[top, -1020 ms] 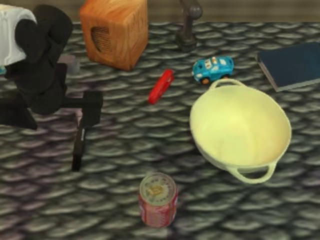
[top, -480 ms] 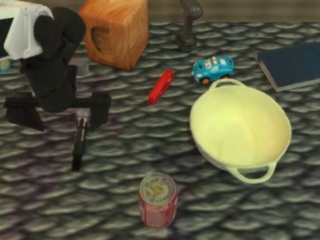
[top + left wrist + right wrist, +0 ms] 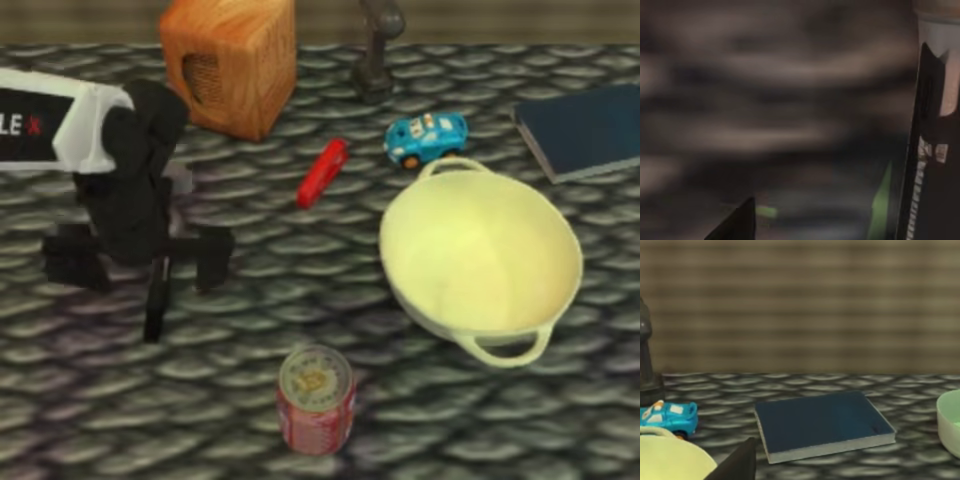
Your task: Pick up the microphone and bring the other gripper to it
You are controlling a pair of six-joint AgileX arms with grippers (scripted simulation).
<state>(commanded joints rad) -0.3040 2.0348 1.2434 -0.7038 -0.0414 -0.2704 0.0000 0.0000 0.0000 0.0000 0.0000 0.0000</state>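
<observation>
The microphone (image 3: pixel 156 300) lies flat on the cloth at the left, its black handle pointing to the front edge; its grey head end is mostly hidden under my left arm. My left gripper (image 3: pixel 145 258) hangs over the upper part of the handle, open, one finger on each side and neither touching. In the left wrist view the microphone (image 3: pixel 930 150) runs up one edge as a black stick with a pale head. My right gripper, the other gripper, is outside the top view. In the right wrist view only one dark fingertip (image 3: pixel 740 462) shows, set wide, with nothing in it.
A wooden box (image 3: pixel 230 60) stands behind the left arm. A red stick (image 3: pixel 322 172), a blue toy car (image 3: pixel 427 138) and a dark post (image 3: pixel 375 50) lie mid-back. A pale yellow pan (image 3: pixel 480 250) and a blue book (image 3: pixel 585 130) take the right; a soda can (image 3: pixel 316 398) stands in front.
My left arm has swung to the right and forward, bringing its open fingers from beside the microphone's head end to either side of the handle. The microphone has not moved.
</observation>
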